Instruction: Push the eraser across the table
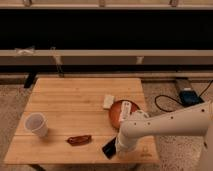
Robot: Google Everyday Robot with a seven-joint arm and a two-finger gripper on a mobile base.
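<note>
- Eraser (pixel 108 148) lies at lower centre of the frame, near the table (pixel 75 95) front edge.
- Gripper (pixel 119 145), jaws together, sits at the eraser's right end, apparently touching.
- Step: pushing. Next move likely calls for a low, level sweep leftward.

One each: eraser (pixel 108 148), cup (pixel 37 124), table (pixel 75 100), jaws beside eraser.

No lettering is legible anywhere, the gripper (pixel 119 147) at the eraser (pixel 108 148) included.

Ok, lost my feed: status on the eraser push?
Gripper shut, low at table's front edge, beside eraser. Reddish-brown item between eraser and cup, possibly in the way.
</note>
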